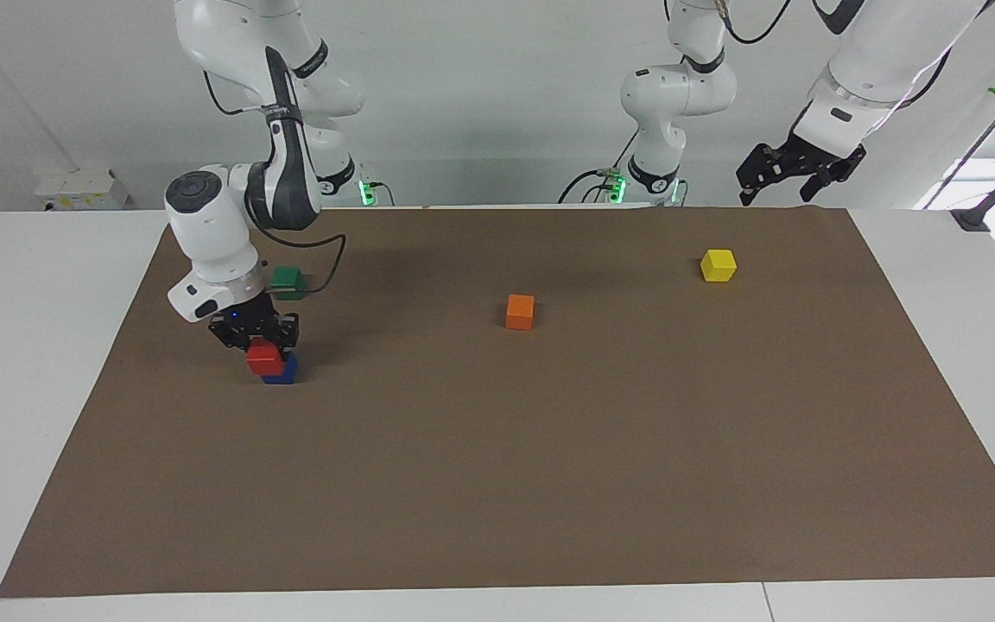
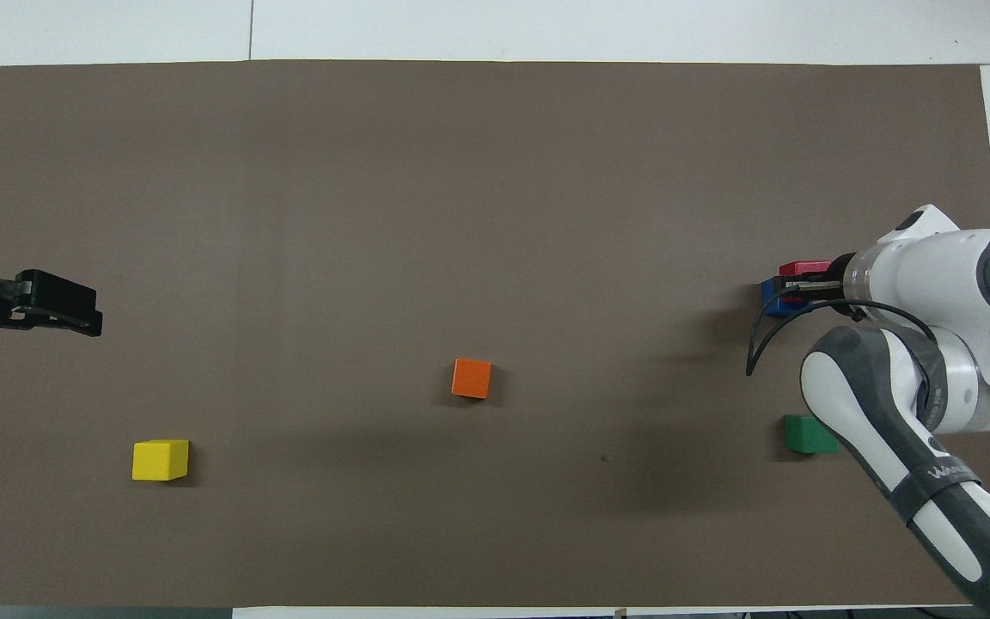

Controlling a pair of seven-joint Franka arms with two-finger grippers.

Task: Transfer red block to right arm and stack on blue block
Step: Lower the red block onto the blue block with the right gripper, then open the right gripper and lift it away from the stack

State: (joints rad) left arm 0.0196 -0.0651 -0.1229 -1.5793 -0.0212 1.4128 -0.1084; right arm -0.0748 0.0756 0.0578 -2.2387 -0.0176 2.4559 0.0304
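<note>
My right gripper (image 1: 263, 344) is shut on the red block (image 1: 263, 358) and holds it low on top of the blue block (image 1: 282, 371), shifted a little toward the right arm's end of the table. Only a blue edge shows under the red one. In the overhead view the red block (image 2: 804, 268) and the blue block (image 2: 771, 295) peek out beside the right gripper (image 2: 797, 287), whose wrist hides most of them. My left gripper (image 1: 787, 172) hangs open and empty, raised over the mat's edge at the left arm's end, and shows as the left gripper (image 2: 61, 303) from above.
A green block (image 1: 288, 279) sits just nearer to the robots than the stack, close to the right arm's wrist. An orange block (image 1: 520, 311) lies mid-mat and a yellow block (image 1: 718, 264) toward the left arm's end. All rest on the brown mat (image 1: 549, 475).
</note>
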